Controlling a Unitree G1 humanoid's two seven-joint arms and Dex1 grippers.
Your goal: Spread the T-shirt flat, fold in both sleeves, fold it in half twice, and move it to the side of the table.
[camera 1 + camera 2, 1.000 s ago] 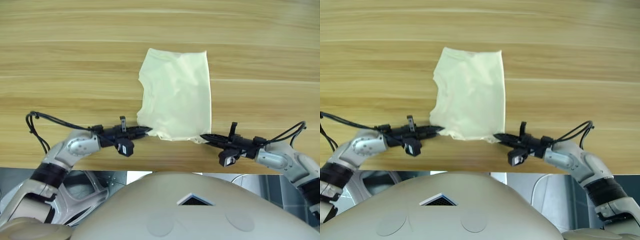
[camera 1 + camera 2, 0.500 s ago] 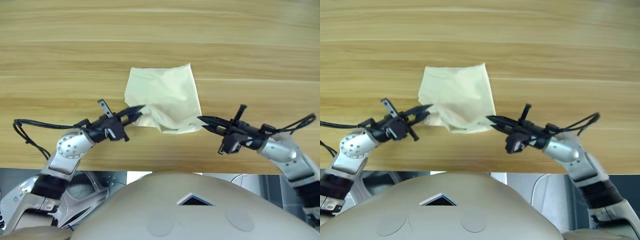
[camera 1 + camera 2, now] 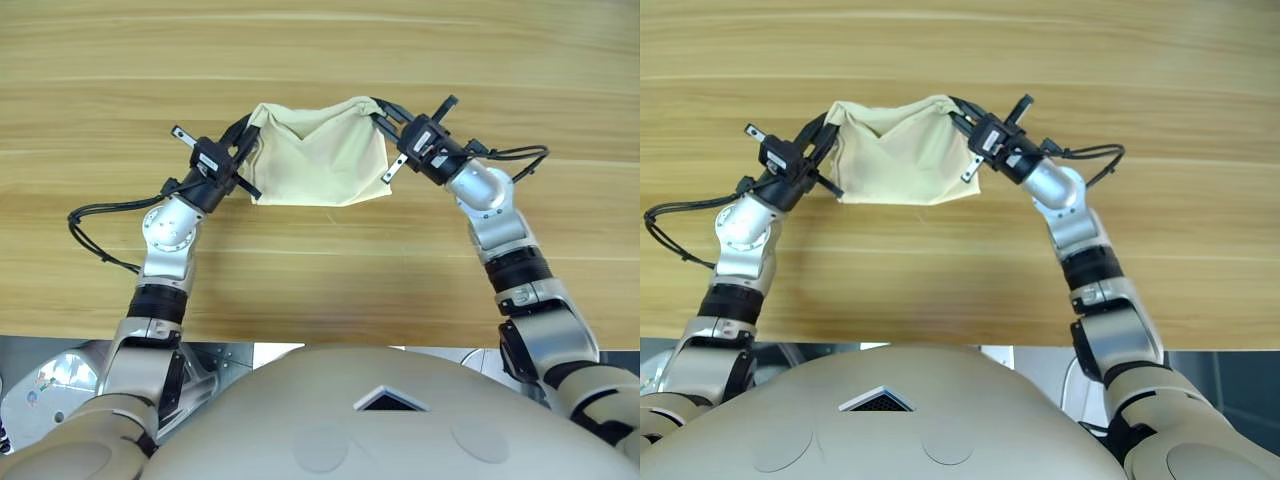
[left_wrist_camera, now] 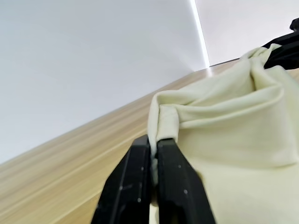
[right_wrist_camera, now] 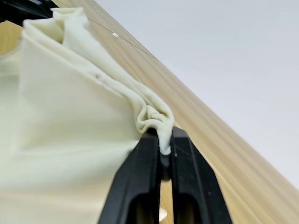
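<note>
Folded T-shirt (image 3: 318, 165) hangs at 12 o'clock between the tools — left tool (image 3: 253, 120) clenched on its 10 o'clock corner, right tool (image 3: 379, 106) on its 2 o'clock one. Looks light, limp — grip corners.

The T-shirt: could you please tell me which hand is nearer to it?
Neither: both grip the T-shirt. The left hand pinches its far left corner, the right hand its far right corner.
</note>
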